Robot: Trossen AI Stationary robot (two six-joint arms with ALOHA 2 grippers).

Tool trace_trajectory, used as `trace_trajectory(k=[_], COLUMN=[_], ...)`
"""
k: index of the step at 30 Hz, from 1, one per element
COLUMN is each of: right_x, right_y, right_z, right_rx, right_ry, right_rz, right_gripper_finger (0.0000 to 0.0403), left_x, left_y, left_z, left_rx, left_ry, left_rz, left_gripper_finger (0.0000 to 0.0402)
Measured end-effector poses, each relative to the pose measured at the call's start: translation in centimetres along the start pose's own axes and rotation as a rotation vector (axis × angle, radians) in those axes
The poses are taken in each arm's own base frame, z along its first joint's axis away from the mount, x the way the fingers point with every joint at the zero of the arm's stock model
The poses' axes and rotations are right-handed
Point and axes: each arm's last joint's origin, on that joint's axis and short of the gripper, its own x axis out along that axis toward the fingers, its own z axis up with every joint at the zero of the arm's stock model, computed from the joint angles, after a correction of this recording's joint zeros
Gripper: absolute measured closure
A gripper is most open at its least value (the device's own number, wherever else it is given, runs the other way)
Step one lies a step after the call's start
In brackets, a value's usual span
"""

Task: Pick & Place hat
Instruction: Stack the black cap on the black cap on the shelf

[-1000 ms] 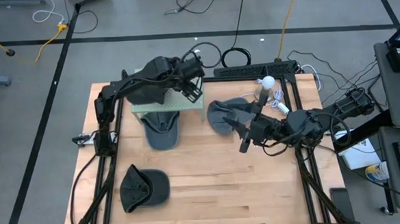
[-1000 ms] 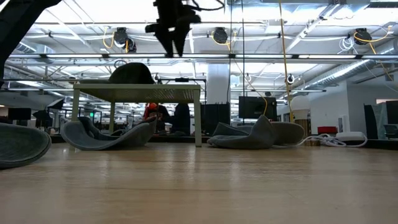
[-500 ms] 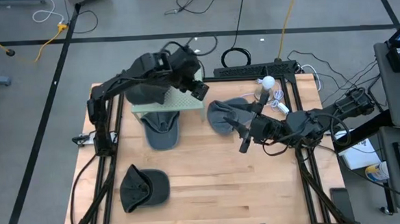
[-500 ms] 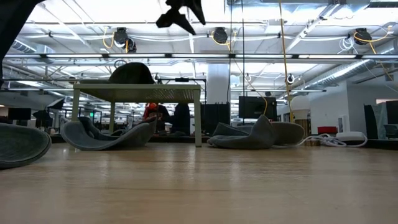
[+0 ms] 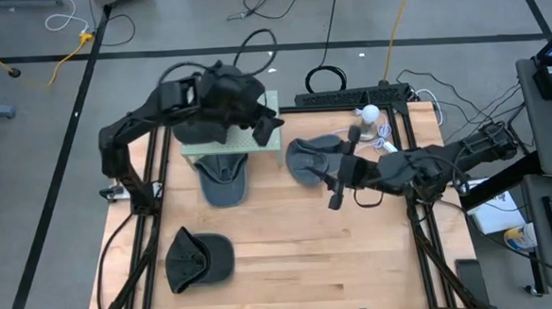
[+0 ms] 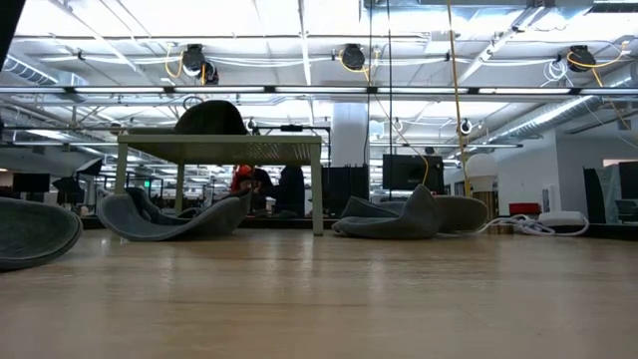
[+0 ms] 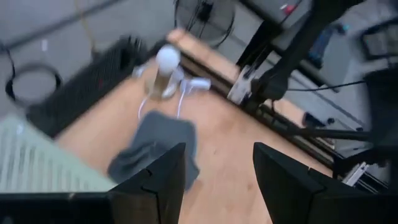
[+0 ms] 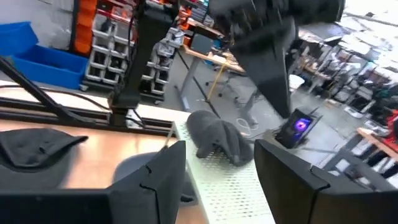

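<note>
A dark grey hat [image 6: 211,118] rests crown up on a small pale perforated stand [image 5: 258,139]; it also shows in the right wrist view [image 8: 217,138]. My left gripper [image 5: 271,126] hangs open high above the stand's right end, holding nothing [image 7: 217,162]. A second hat [image 5: 223,179] lies under the stand. A third hat [image 5: 314,157] lies on the table to the stand's right. My right gripper [image 5: 332,191] hovers open just near of that hat, pointing level toward the stand [image 8: 217,155]. Neither gripper shows in the low view.
Another dark hat [image 5: 198,258] lies near the table's near left corner. A white lamp-like object with cables [image 5: 370,119] and a black power strip [image 5: 349,98] sit at the far right. Bare wood [image 5: 319,256] fills the near right. Black frame rails [image 5: 422,232] border the sides.
My left gripper has risen from just above the stand, out of the low view's top, and has tipped up from pointing down toward a shallower slant. The hat on the stand has stayed where it was.
</note>
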Motion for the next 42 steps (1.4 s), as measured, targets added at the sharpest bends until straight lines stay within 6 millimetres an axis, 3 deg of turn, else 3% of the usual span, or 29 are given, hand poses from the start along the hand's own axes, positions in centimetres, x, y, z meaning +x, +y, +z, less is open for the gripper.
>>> trace_trajectory(k=[8, 16, 29, 42], right_x=[0.2, 0.2, 0.2, 0.2], right_y=[0.0, 0.0, 0.0, 0.0], right_z=[0.0, 0.0, 0.0, 0.0], right_rx=[-0.001, 0.001, 0.033, 0.070], right_ry=[-0.020, -0.021, -0.019, -0.017], right_rz=[0.093, 0.093, 0.091, 0.090], right_gripper_finger=[0.0220, 0.0220, 0.0220, 0.0220], left_x=[-3.6, -6.3, -10.9, -16.8], left_y=[-4.8, -7.8, -7.6, -7.6], left_z=[-1.9, -5.8, -12.4, -16.4], left_rx=[0.200, 0.323, 0.238, 0.181], left_ry=[-0.089, -0.053, 0.043, 0.138], left_rz=[-0.016, -0.060, -0.207, -0.472], left_gripper_finger=[0.0213, 0.0213, 0.0213, 0.0213])
